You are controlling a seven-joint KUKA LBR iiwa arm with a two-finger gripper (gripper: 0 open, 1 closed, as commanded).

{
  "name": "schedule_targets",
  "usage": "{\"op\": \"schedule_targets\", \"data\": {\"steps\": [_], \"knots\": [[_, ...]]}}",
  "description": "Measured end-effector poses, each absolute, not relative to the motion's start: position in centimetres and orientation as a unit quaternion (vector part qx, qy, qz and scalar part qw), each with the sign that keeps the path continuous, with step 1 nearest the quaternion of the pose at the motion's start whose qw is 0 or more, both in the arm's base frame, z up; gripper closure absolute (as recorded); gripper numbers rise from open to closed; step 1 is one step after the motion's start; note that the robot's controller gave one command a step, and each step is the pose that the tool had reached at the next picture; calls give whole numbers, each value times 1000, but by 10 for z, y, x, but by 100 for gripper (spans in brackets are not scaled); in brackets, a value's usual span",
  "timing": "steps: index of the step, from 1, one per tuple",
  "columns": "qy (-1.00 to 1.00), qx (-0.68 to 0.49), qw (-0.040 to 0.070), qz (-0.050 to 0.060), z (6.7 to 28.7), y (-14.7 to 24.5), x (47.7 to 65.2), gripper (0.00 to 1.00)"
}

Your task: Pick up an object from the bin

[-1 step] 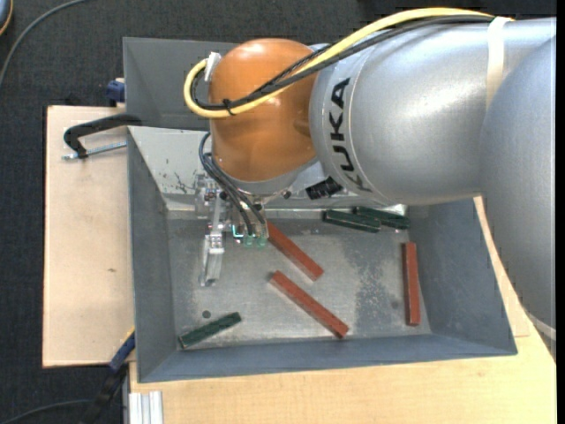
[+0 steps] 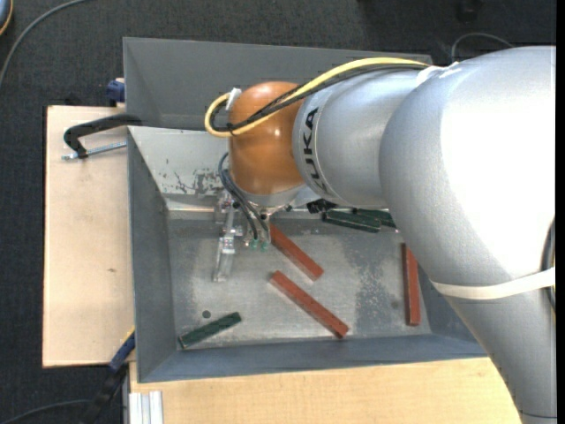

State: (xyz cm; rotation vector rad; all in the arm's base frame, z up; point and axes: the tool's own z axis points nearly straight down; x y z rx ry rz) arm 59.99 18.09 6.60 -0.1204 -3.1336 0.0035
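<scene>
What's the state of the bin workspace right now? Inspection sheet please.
Surface: grey metal bin, floor scuffed and speckled.
Job's things: reddish-brown bar at centre; second reddish-brown bar in front of it; third reddish-brown bar by the right wall; dark green bar at front left; second dark green bar at the back, under the arm.
Clutter: nothing seen.
Grippers: gripper low over the floor, left of the centre bar; grasp state cannot be told.
Cables: yellow cable loops over the orange wrist cover.
Surroundings: dark floor around the bin.
</scene>
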Motion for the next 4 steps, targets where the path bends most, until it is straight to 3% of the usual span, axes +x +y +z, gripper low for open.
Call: {"op": "schedule_targets", "data": {"steps": [1, 2, 4], "knots": [[-999, -47, 0, 1, 72, 63, 603, 0], [-996, -91, 0, -1, 71, 81, 585, 0], [-971, -240, 2, 0, 70, 19, 496, 0]]}}
